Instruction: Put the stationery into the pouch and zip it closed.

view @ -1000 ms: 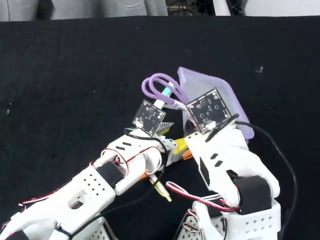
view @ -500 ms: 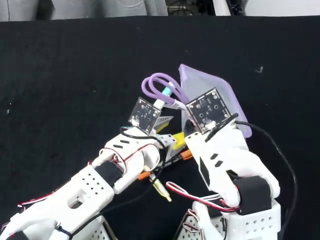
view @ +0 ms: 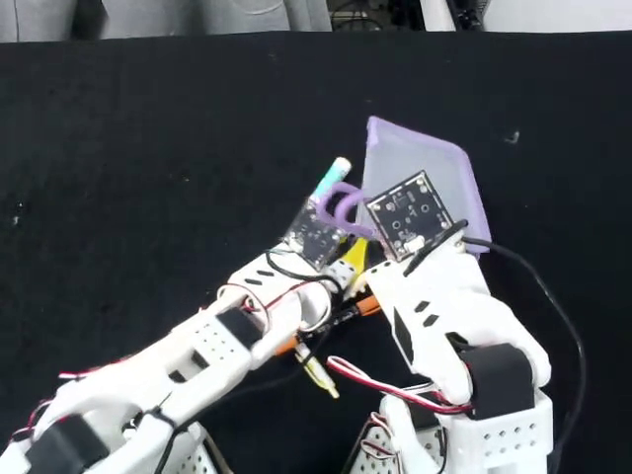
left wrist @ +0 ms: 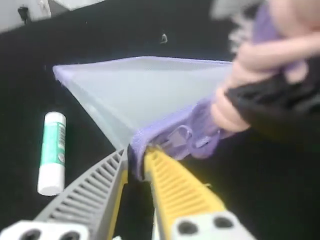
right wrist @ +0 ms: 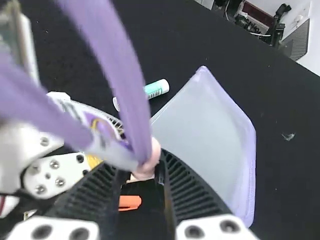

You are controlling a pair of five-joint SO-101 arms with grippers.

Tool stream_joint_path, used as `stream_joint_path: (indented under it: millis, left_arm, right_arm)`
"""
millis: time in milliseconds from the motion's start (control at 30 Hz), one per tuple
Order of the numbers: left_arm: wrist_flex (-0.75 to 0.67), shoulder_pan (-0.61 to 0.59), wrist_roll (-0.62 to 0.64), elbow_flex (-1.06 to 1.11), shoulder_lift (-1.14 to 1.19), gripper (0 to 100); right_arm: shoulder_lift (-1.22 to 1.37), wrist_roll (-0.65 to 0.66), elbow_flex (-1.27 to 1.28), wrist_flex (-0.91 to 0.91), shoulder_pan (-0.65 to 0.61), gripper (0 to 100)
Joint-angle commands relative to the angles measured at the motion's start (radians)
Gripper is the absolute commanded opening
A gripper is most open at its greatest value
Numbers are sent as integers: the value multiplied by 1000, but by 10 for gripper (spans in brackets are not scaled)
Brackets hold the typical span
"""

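- The black counter [view: 148,148] carries everything.
- The translucent purple pouch [view: 425,168] is held at a tilt over the counter, just beyond both arms.
- The left gripper [left wrist: 136,162] is clenched on the pouch's near edge, its grey and yellow fingers pinching the purple rim.
- The right gripper [right wrist: 142,172] is grasping the pouch's strap, its black fingers clamped on the pink part at the base of the purple loops. The loops sit between the two grippers, at the pouch's edge.
- The glue stick [view: 332,179] lies on the counter just beside the pouch, outside it.
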Motion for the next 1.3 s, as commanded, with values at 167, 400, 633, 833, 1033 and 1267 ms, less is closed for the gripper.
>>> stream_joint_path:
  millis: [167, 400, 633, 833, 1033, 1267]
  left_arm:
    - [-68, -8, -40, -25, 25, 30]
    - [-66, -53, -41, -16, 25, 29]
    - [-63, -171, -41, -21, 23, 29]
    - [-58, -243, -41, 1, -29, 29]
    - [-58, -325, -41, 50, -129, 29]
    - [-57, -237, -41, 101, -193, 29]
  right_arm:
    - [-7, 0, -51, -9, -2, 11]
    - [-7, 3, -53, 25, 183, 11]
    - [-7, 110, -59, 109, 296, 11]
    - [2, 161, -59, 117, 430, 11]
    - [4, 201, -61, 107, 551, 11]
    - [4, 190, -61, 107, 512, 11]
